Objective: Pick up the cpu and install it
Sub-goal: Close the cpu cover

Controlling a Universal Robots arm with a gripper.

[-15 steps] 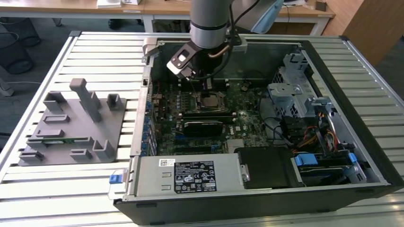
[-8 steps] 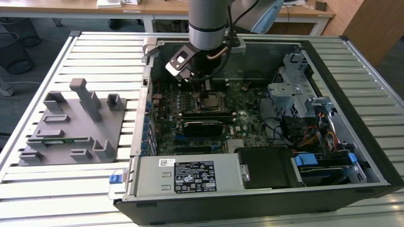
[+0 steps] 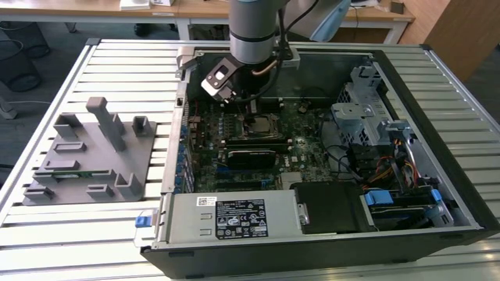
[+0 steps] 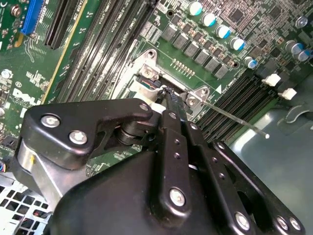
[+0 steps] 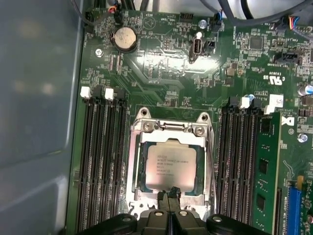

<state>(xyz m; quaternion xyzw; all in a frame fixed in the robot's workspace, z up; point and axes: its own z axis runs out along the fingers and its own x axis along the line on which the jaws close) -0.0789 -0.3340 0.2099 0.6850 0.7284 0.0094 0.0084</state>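
Open computer case [image 3: 312,249] sits on the slatted surface [image 3: 70,246], grey fixture [image 3: 86,158] beside it at the exterior view's left. Inside, toward the case's far edge, the cpu [image 5: 170,166] lies flat in the socket frame [image 5: 133,161] on the motherboard [image 5: 161,73]. Gripper [image 5: 169,195] fingers together, nothing clamped, tips at the cpu's edge. Green memory stick [image 5: 266,171] in a slot nearby

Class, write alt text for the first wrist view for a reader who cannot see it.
The cpu lies flat in the socket frame on a green motherboard, the shut gripper at one edge. Dark memory slots flank the socket.
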